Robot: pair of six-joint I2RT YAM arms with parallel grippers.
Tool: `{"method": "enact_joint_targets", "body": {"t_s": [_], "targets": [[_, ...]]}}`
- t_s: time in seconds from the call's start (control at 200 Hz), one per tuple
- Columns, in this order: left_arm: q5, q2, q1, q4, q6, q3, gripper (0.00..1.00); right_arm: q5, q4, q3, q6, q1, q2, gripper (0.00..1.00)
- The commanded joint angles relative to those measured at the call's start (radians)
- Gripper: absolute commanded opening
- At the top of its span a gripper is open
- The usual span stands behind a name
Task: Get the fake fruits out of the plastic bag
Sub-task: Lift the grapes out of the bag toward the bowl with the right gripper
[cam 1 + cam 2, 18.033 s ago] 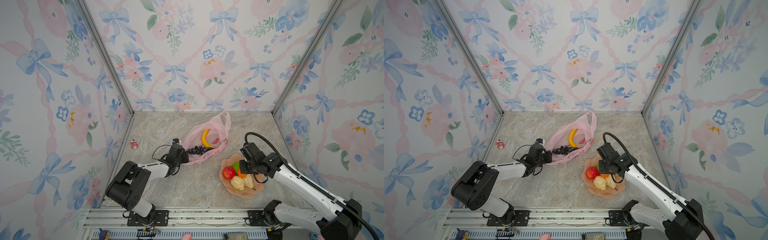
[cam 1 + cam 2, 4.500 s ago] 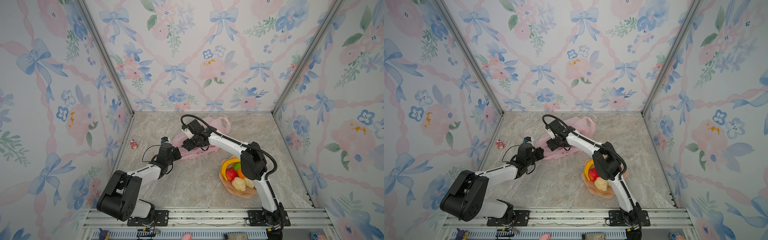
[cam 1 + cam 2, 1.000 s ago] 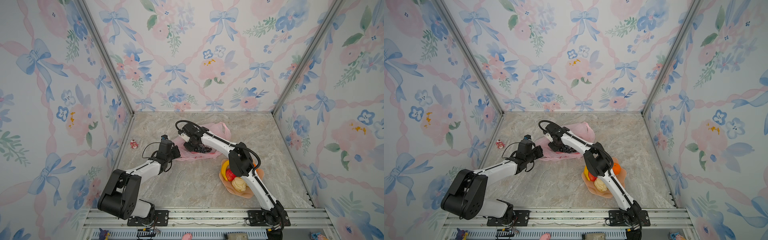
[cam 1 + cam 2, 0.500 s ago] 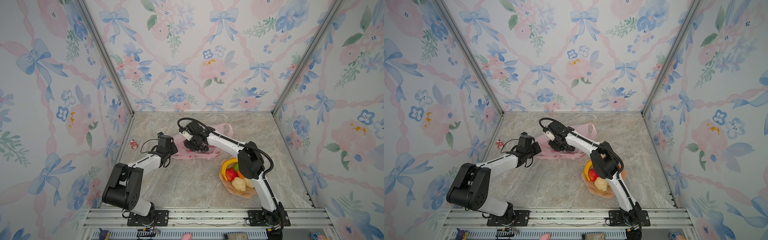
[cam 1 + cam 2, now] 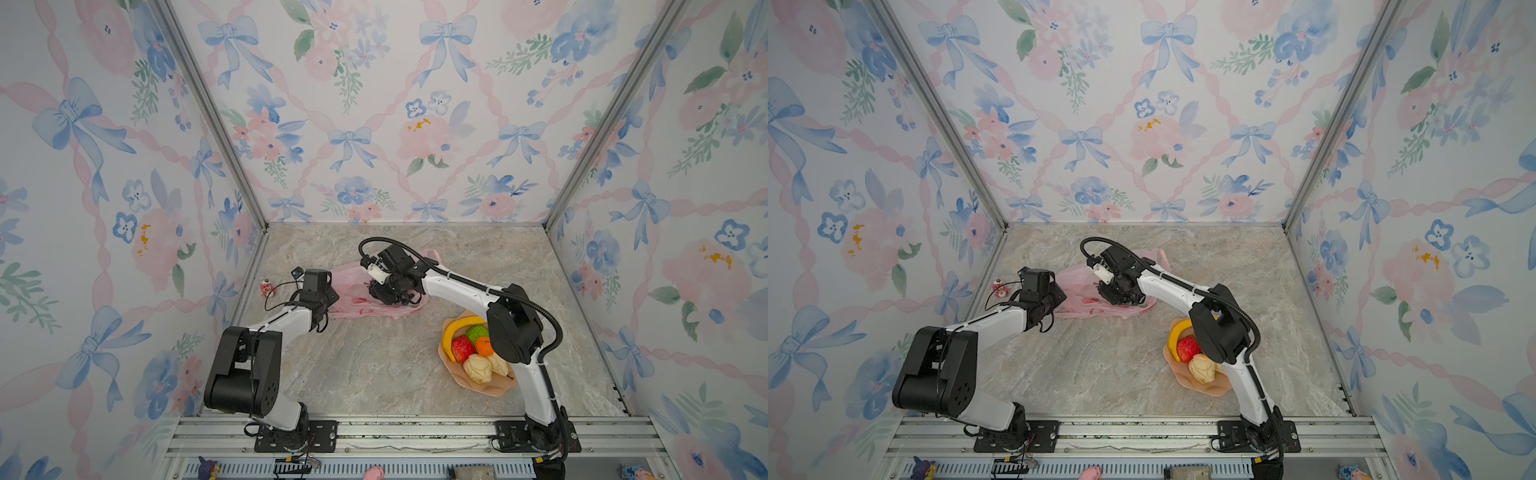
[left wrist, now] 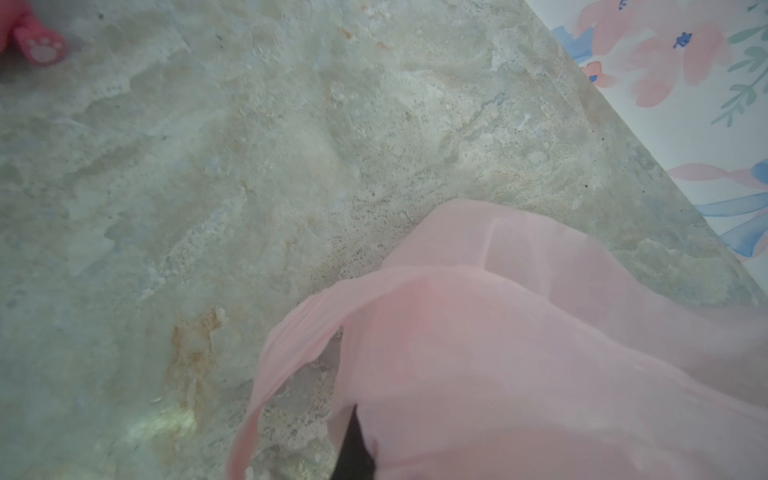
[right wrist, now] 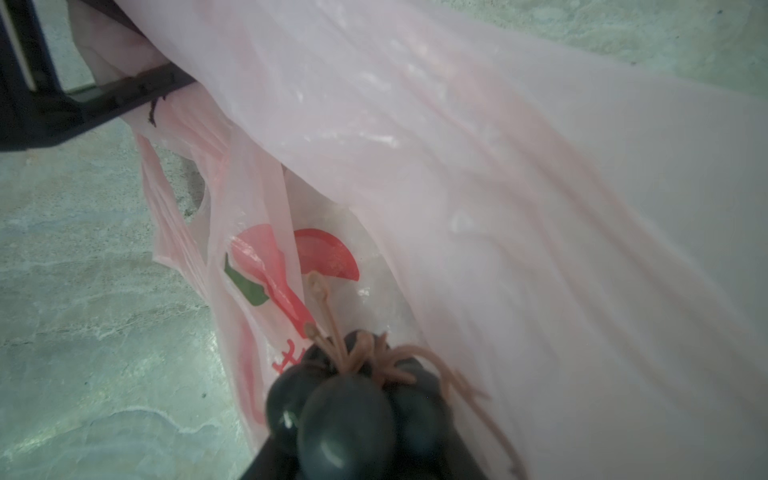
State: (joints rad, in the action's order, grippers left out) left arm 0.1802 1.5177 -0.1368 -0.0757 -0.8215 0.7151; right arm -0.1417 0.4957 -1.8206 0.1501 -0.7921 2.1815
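left gripper (image 5: 329, 302) pinched tight on the edge of the plastic bag (image 5: 351, 300). The bag is slumped on the table (image 5: 374, 365), back-left of centre. right gripper (image 5: 387, 294) is clamped on the grape bunch (image 7: 353, 415) at the bag mouth, with pink film under and beside it. Can't tell if the bunch is clear of the bag.

On the plate (image 5: 492, 390), front right:
- banana (image 5: 455, 330)
- green fruit (image 5: 477, 333)
- red fruit (image 5: 462, 349)
- 1 orange (image 5: 484, 345) visible
- 2 pears (image 5: 478, 368)

figurine (image 5: 266, 287) is by the left wall, apart from the bag.
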Motion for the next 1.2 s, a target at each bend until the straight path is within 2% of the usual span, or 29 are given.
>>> {"method": "enact_joint_targets", "body": {"t_s": [0.0, 0.295, 0.47, 0.67, 0.965, 1.195], "targets": [[0.041, -0.026, 0.006, 0.020, -0.024, -0.011, 0.00, -0.051, -0.071, 0.036, -0.007, 0.002, -0.095, 0.37], [0.039, -0.020, 0.007, 0.017, -0.027, -0.014, 0.00, -0.151, -0.136, 0.086, -0.084, 0.029, -0.204, 0.37], [0.036, -0.023, 0.008, 0.013, -0.028, -0.019, 0.00, -0.158, -0.146, 0.114, -0.110, 0.033, -0.285, 0.37], [0.029, -0.030, 0.012, 0.002, -0.026, -0.029, 0.00, -0.094, -0.081, 0.161, -0.117, 0.033, -0.394, 0.37], [0.021, -0.056, 0.020, -0.016, 0.005, -0.059, 0.00, 0.138, 0.153, 0.279, -0.104, 0.015, -0.602, 0.37], [-0.001, -0.056, 0.024, -0.050, 0.031, -0.080, 0.00, 0.205, 0.272, 0.412, -0.158, 0.001, -0.744, 0.37]]}}
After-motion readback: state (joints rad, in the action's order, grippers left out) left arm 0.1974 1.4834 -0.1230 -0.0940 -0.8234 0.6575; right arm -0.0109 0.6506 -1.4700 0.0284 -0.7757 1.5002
